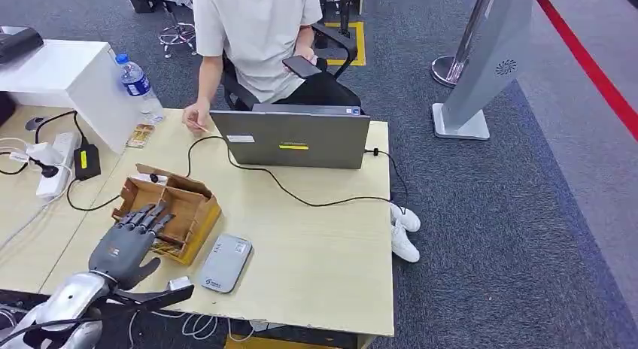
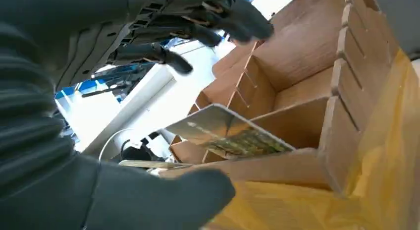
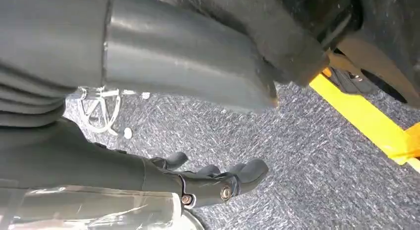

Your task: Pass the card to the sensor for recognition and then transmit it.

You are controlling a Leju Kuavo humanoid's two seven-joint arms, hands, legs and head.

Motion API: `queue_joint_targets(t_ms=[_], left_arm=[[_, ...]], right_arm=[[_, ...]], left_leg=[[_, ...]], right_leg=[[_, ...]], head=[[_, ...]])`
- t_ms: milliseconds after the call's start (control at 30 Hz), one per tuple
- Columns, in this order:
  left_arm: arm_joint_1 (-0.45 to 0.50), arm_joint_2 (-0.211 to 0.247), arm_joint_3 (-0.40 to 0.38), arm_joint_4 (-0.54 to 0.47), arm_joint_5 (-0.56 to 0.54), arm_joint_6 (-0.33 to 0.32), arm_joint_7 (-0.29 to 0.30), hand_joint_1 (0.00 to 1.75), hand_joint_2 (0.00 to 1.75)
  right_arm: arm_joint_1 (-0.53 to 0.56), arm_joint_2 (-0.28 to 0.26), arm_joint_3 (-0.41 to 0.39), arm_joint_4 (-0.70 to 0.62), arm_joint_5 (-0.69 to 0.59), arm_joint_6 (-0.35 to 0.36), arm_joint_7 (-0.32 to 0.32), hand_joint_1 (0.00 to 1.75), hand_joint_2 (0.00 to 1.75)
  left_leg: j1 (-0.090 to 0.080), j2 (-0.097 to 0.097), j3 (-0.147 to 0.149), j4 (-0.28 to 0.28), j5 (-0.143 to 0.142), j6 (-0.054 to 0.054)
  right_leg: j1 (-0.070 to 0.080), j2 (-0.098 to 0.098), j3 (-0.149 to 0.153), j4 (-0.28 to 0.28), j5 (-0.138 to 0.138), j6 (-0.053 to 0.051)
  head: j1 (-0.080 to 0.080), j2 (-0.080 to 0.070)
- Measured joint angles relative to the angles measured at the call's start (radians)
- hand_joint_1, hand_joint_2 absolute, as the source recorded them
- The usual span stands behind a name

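A: What is the robot's grey left hand doing over at the left?

B: It is hovering over the brown slotted cardboard box, with its fingers spread and gripping nothing. The thin glossy card is leaning tilted in one of the near slots, its upper edge sticking out above the dividers.

A: How is that card going to handle?

B: I am guessing light, stiff and rather slippery, so pinching the exposed upper edge between thumb and a finger looks best; squeezing the flat faces may let it slide.

A: And moving right?

B: The flat grey rounded sensor pad is lying just right of the box, near the table's front edge. Farther off, a person is sitting behind a grey laptop.

A: The right hand?

B: It is hanging over grey carpet, its fingers loosely curled and holding nothing.
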Motion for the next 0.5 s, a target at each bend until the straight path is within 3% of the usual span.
queue_joint_targets(t_ms=[500], left_arm=[[-0.001, 0.000, 0.000, 0.003, 0.021, 0.002, -0.014, 1.75, 1.75]], right_arm=[[-0.014, 0.000, -0.003, 0.000, 0.009, -0.003, 0.000, 0.00, 1.75]], left_leg=[[0.000, 0.000, 0.000, 0.000, 0.000, 0.000]], right_leg=[[0.000, 0.000, 0.000, 0.000, 0.000, 0.000]], head=[[0.000, 0.000]])
